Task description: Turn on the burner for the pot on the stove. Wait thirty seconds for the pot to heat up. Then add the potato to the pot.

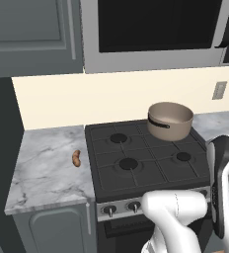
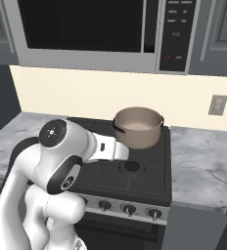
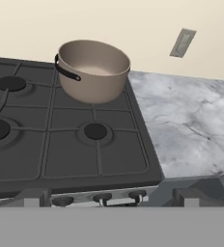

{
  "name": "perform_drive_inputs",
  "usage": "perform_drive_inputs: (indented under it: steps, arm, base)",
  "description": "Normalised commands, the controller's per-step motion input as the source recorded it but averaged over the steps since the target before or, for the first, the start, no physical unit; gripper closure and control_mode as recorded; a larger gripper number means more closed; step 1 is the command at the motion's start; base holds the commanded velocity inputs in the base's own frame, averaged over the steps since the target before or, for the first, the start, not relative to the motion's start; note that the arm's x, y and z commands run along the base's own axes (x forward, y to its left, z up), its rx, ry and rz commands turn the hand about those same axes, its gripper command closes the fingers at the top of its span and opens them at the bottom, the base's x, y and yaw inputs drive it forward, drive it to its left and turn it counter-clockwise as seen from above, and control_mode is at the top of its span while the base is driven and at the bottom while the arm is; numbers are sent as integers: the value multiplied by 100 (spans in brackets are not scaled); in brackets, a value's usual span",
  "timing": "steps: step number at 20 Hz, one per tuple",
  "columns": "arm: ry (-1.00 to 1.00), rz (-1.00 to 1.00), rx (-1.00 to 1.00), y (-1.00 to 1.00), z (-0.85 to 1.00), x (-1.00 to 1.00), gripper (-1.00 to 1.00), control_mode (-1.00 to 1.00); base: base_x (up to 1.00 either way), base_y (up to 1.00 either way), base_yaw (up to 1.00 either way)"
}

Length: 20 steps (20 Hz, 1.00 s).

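Jaws stand fully apart and hold nothing, with the hand pulled back at the front of the range, looking across it from just behind the silver panel. Largest in the scene is the stove, a black four-burner cooktop with grates, set between two marble counters, the left counter and the right counter. On its back right burner sits the pot, tan-brown, lidless, straight-sided, its dark curved handle facing the front left; the beige inside looks empty, though the near part of its floor is hidden by the near wall. Below the grates runs the row of small dark knobs on the front panel; which one feeds the pot's burner cannot be read from here, and the likeliest guess is one toward the right end. Each knob is a stiff little stub that should want a firm pinch across its sides and a twist. Smallest is the potato, lying on the left counter just beside the stove's left edge, well apart from the pot. It looks light, hard and rounded, so it may roll or squirt from the fingers; taking it across its narrow middle, jaws square to its long axis, seems the safest hold.
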Motion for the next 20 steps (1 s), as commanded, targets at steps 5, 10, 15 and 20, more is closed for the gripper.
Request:
perform_drive_inputs:
  steps: [5, 10, 15, 20]
  arm:
    - [-4, 0, 0, 96, 0, 0, -100, -100]
    - [0, 0, 0, 100, 0, 0, -100, -100]
    - [0, 0, 0, 100, 0, 0, -100, -100]
    - [0, 3, 3, 100, -3, 0, -100, -100]
  base:
    - [0, 0, 0]
    - [0, 0, 0]
    - [0, 0, 0]
    - [0, 0, 0]
